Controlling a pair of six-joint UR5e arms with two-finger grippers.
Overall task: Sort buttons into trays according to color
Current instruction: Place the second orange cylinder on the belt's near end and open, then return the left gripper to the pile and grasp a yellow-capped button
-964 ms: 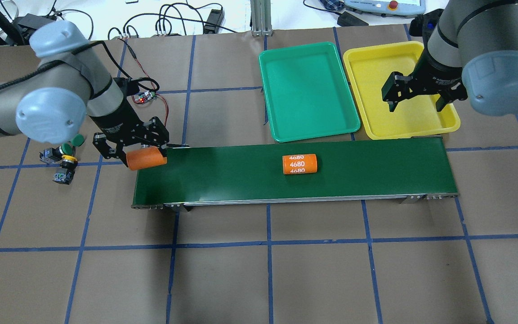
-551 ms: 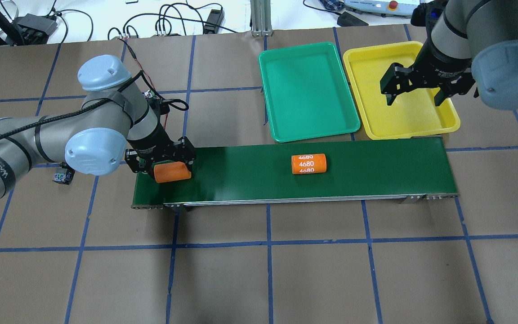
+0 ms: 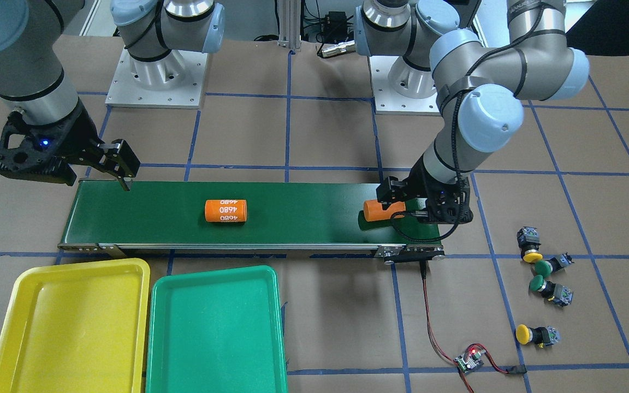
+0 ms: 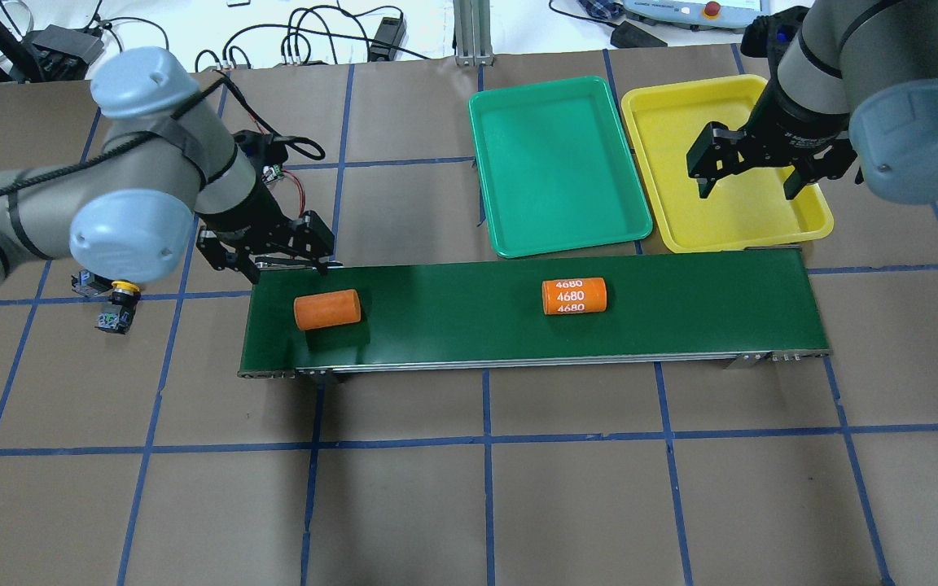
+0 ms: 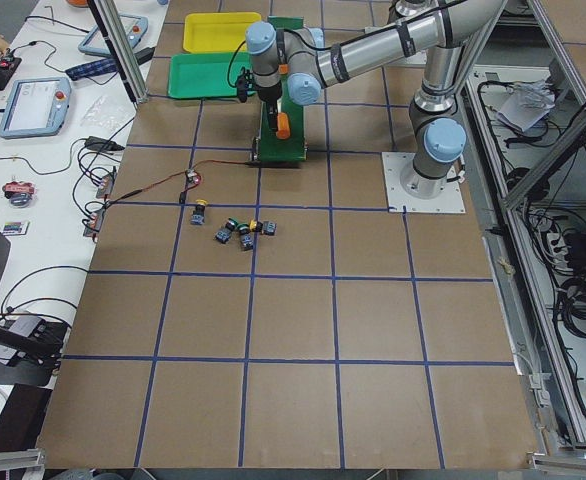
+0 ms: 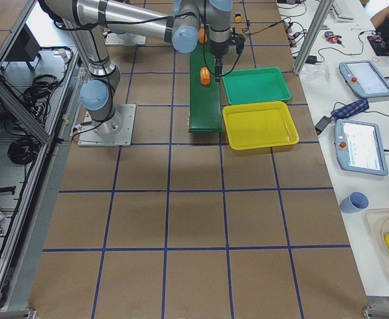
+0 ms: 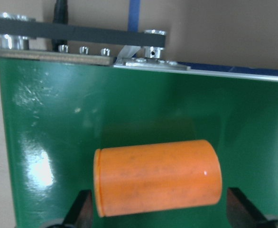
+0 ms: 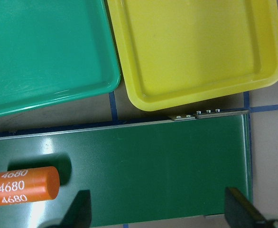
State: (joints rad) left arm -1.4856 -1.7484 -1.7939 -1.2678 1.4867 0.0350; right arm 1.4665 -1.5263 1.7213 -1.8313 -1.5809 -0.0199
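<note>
Both jaws gape, empty — our left gripper (image 4: pixel 286 262) by the plain orange cylinder (image 4: pixel 327 309) at the conveyor belt (image 4: pixel 453 321) end, our right gripper (image 4: pixel 746 191) above the belt's other end. Mid-belt we read a "4680" cylinder (image 4: pixel 573 296). The buttons (image 3: pixel 543 266) lie beyond the belt's left-gripper end.

Two cylinders (image 4: pixel 327 309) on the belt (image 4: pixel 453 317), trays (image 4: pixel 558 155) side by side beyond it, buttons (image 3: pixel 543 266) off its left end.

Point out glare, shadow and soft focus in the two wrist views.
Left wrist view: a bright glare patch on the conveyor belt beside the orange cylinder, whose edges look soft. Right wrist view: sharper; a fainter sheen on the belt, and the 4680 cylinder casts a dark shadow on it.
</note>
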